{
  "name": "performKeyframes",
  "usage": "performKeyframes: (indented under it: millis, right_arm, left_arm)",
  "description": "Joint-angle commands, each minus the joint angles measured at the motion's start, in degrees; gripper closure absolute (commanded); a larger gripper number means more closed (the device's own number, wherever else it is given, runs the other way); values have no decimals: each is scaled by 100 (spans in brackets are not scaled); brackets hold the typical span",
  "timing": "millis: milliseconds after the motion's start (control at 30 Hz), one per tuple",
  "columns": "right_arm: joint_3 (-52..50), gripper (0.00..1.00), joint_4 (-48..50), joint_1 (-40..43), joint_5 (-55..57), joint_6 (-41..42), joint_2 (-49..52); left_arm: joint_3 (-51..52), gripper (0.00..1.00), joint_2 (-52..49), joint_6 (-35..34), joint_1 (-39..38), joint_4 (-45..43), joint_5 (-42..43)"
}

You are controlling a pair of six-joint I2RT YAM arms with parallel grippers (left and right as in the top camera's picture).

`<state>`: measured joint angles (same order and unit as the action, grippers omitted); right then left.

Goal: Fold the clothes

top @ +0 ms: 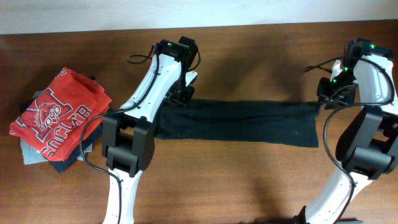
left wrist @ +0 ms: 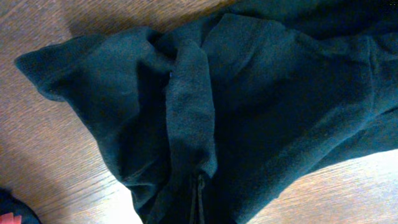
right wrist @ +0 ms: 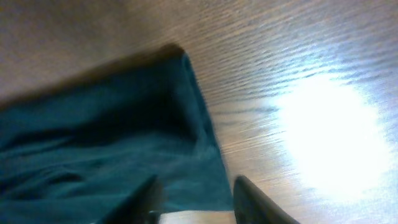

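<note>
**Lying long between two grippers**

The wooden table (top: 249, 180) carries the dark garment (top: 242, 121) at its middle. It lies flat as a long, narrow band, and in the overhead view its long axis runs from 9 o'clock to 3 o'clock. A stack of folded clothes topped by a red shirt (top: 59, 115) sits well apart at the table's 9 o'clock edge.

The left gripper (top: 182, 94) is over the band's 9 o'clock end, where its wrist view shows cloth bunched into ridges. Its fingers are out of sight, so I cannot tell whether they grip. The right gripper (top: 322, 104) is at the 3 o'clock end, jaws apart, with the hem corner lying below the fingers (right wrist: 249, 199).

Each arm is nearest its own end. The fold probably needs one short end carried toward the other along that axis, and the right jaws would have to close on the hem first.
</note>
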<state>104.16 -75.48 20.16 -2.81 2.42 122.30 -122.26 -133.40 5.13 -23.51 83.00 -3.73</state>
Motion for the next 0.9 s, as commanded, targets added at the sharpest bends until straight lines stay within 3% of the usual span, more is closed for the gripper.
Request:
performKeyframes:
  millis: [0, 200, 467, 500, 633, 867]
  right_arm:
    - [90, 49, -42, 20, 459, 153, -129]
    - [92, 48, -50, 17, 577, 391, -129]
    - [131, 50, 7, 17, -890, -131, -245]
    - [136, 50, 39, 17, -1244, -291, -411]
    - [144, 49, 72, 17, -1480, -415, -968]
    - [144, 44, 90, 17, -1587, -415, -2481]
  left_arm:
    - [-129, 96, 37, 142, 11, 42, -162]
    - [-173, 89, 37, 138, 131, 111, -205]
    - [-1316, 86, 197, 138, 227, 966, -214]
    - [-1718, 80, 315, 138, 271, 1244, -216]
    - [-2203, 77, 798, 140, 424, 1373, -289]
    - [-2212, 79, 2271, 44, 896, 1370, -693]
